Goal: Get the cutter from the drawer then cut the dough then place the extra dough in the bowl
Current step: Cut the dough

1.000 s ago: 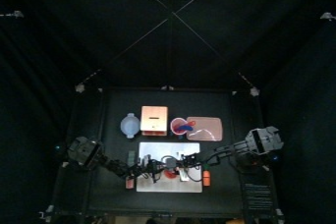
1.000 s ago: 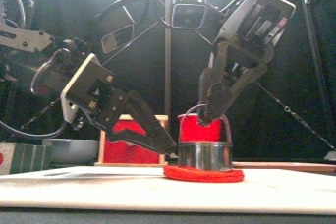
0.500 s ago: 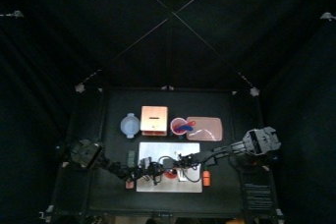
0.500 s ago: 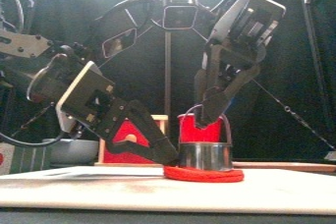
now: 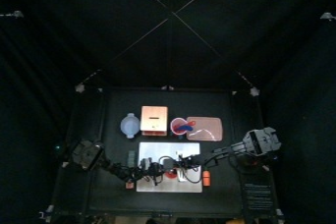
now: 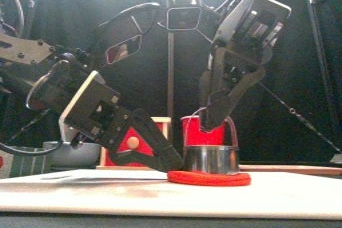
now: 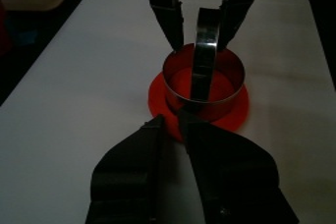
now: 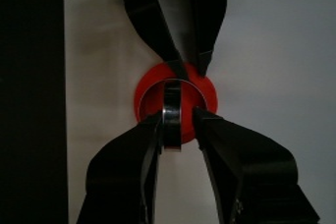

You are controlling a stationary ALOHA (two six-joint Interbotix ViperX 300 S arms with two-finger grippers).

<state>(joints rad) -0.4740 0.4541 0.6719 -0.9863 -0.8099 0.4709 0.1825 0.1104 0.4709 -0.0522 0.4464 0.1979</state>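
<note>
The right end effector [image 6: 213, 113] comes down from above with its two jaws open around the wire handle of the round metal cutter [image 6: 210, 159]. The cutter stands upright directly beneath it, pressed into the flat red dough [image 6: 209, 179]. From the opposite side, the left end effector [image 6: 170, 161] slants in low, its jaws drawn together to a point that meets the dough's rim at the foot of the cutter's wall. Whether those tips actually hold any dough cannot be told. The two end effectors face each other across the cutter, almost tip to tip. A ring of dough shows all around the cutter's base, and both lie on the white cutting board [image 6: 80, 190], which spreads out beneath the two end effectors near the front of the black tabletop [image 5: 98, 105]. Farther back, well apart from the end effectors, four things stand in a row. The blue-grey bowl [image 5: 129, 125] is behind the left arm, the pale wooden box [image 5: 155, 122] is just beside it, a red cup comes next, and the flat pink tray [image 5: 218, 123] is behind the right arm.
</note>
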